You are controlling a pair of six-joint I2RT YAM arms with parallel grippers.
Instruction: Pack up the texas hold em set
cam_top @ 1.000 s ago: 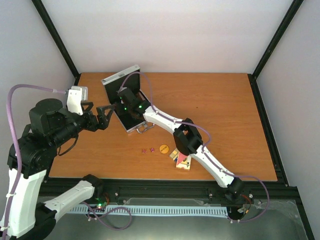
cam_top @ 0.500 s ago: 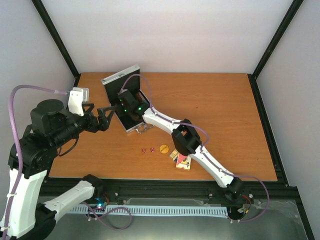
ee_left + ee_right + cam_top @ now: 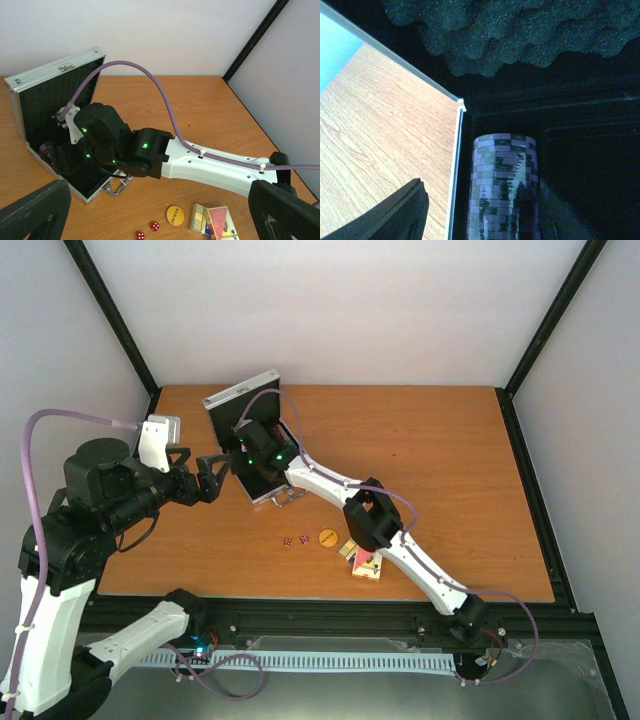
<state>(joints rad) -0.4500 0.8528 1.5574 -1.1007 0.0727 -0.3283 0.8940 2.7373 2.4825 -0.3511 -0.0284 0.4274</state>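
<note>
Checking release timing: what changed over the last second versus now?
Right gripper crept slightly deeper into the case, toward its far-left corner. In the wrist view its finger stands clear of the chip stack, so the stack looks let go, seated in its slot. Left gripper stayed open beside the case, barely shifting. Dice, orange button and card decks unmoved.

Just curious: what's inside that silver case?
A stack of purple poker chips in the black-lined base of the case. The right arm covers the other compartments; their contents cannot be seen.
</note>
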